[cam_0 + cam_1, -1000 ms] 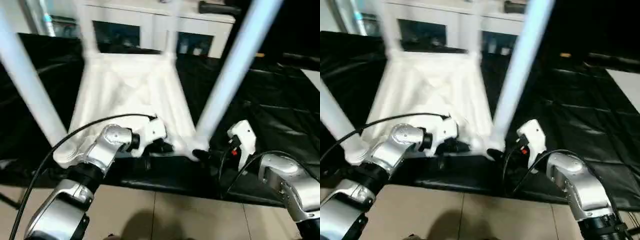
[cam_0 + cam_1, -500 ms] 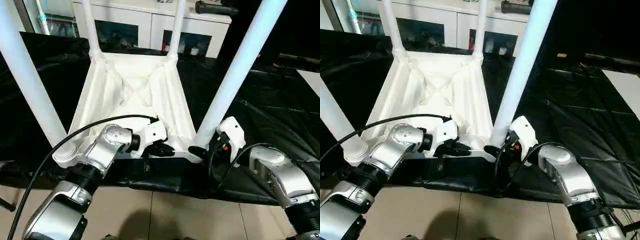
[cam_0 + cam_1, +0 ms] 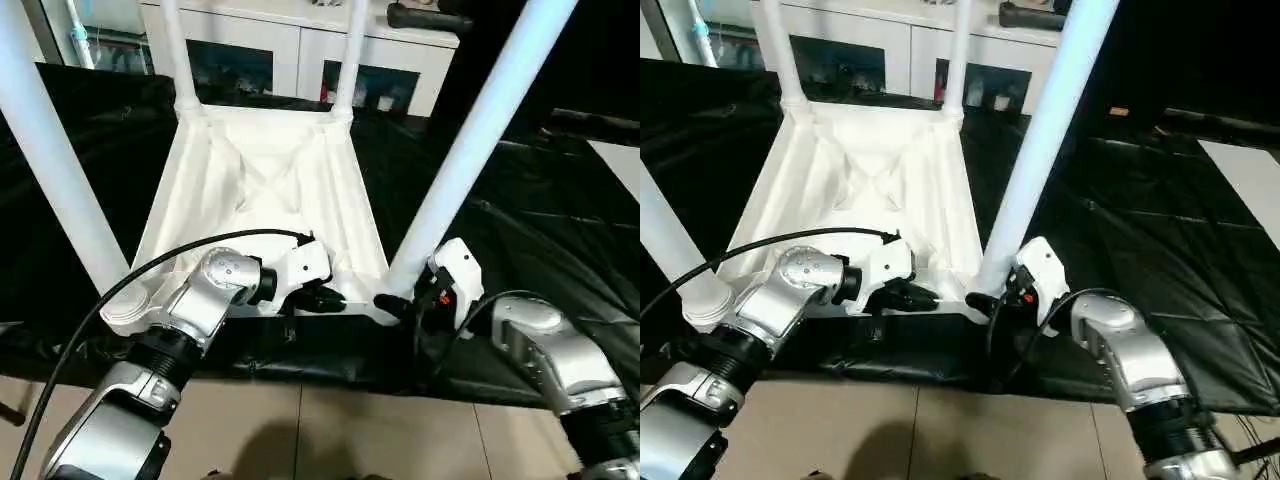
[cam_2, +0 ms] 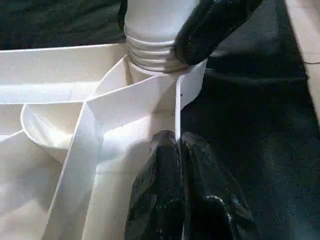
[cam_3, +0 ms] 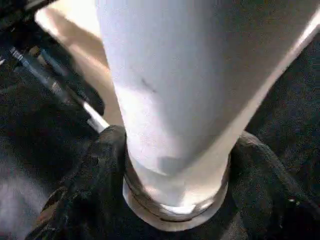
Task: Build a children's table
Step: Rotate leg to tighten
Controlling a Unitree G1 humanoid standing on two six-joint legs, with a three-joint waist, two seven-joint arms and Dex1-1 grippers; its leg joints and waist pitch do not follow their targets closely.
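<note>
The white tabletop (image 3: 265,185) lies upside down on the black sheet, ribbed underside up. Four white legs stand in its corner sockets. My left gripper (image 3: 335,297) is at the near edge, shut on the thin rim wall (image 4: 176,100), which runs between its black fingers (image 4: 155,170). My right gripper (image 3: 395,300) is at the foot of the near right leg (image 3: 470,140). One black finger (image 5: 100,170) presses on each side of the leg's threaded base (image 5: 175,195), just above the socket. The near left leg (image 3: 50,160) rises beside my left forearm.
A white cabinet with glass doors (image 3: 300,45) stands behind the table's far legs (image 3: 347,55). The crumpled black sheet (image 3: 540,200) covers the platform to the right. Tiled floor (image 3: 330,430) lies below its near edge. A black cable (image 3: 150,265) arcs over my left arm.
My right gripper has slid left to the near right leg's base and its fingers have narrowed around it. The left gripper has kept its hold on the rim.
</note>
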